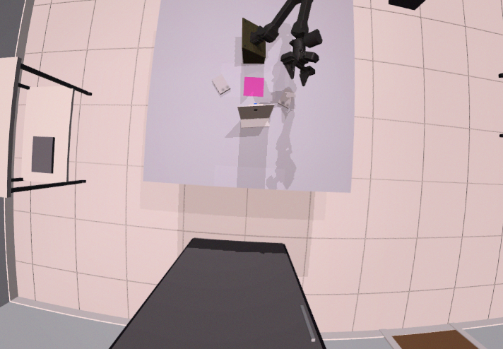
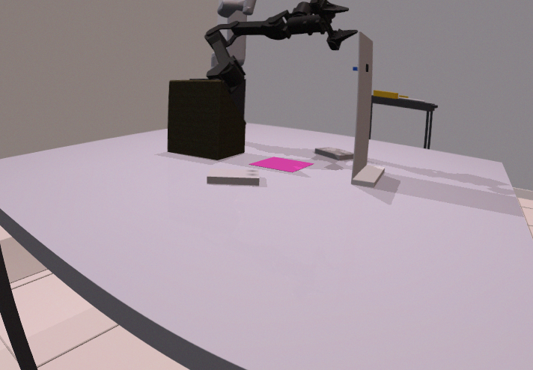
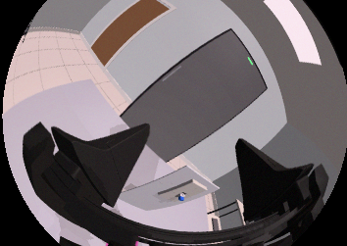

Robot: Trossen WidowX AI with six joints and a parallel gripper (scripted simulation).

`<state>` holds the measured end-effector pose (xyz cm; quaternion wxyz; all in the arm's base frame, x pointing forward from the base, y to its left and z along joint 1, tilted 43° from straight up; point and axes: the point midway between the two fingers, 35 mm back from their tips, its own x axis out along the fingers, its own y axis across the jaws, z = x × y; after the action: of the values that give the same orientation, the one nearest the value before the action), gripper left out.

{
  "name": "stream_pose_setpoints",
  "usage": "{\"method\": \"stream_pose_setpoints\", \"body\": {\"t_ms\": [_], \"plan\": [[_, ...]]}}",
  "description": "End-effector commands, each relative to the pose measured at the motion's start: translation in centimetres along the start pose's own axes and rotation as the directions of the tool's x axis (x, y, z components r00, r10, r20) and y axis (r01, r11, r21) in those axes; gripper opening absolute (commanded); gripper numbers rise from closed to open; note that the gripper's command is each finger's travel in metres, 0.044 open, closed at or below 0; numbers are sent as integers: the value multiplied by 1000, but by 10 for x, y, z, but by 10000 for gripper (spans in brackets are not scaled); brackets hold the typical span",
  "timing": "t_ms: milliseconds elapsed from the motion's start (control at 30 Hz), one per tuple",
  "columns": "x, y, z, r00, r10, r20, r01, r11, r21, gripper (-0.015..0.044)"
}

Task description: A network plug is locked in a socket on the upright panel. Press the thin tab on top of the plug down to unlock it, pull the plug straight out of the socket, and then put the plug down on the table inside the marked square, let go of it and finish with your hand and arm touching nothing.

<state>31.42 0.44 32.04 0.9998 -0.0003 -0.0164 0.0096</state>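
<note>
Black, pointed-fingered gripper hangs above the tabletop, its fingers spread wide around nothing. Beyond and below the fingertips, the small blue plug sits at the upright pale panel (the flat magenta square is lower still).

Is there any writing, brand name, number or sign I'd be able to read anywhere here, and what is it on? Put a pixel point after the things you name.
There are none that can be read.
The upright panel point(image 1: 248, 111) point(image 2: 362, 107) point(image 3: 147, 193) shows no lettering.
The pink square point(image 1: 253, 86) point(image 2: 281, 164) is plain.
The tall dark cabinet point(image 1: 227, 288) point(image 3: 196, 93) has a small green mark, too small to make out as text.
</note>
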Motion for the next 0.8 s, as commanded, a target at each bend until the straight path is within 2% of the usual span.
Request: {"method": "stream_pose_setpoints", "body": {"t_ms": [0, 267, 767], "plan": [[1, 0, -1, 1000, 0, 0, 0, 1000, -3, 374], [23, -4, -35, 1000, -4, -21, 1, 993, -118, 164], [45, -14, -111, 998, -11, -65, -12, 938, -346, 156]]}}
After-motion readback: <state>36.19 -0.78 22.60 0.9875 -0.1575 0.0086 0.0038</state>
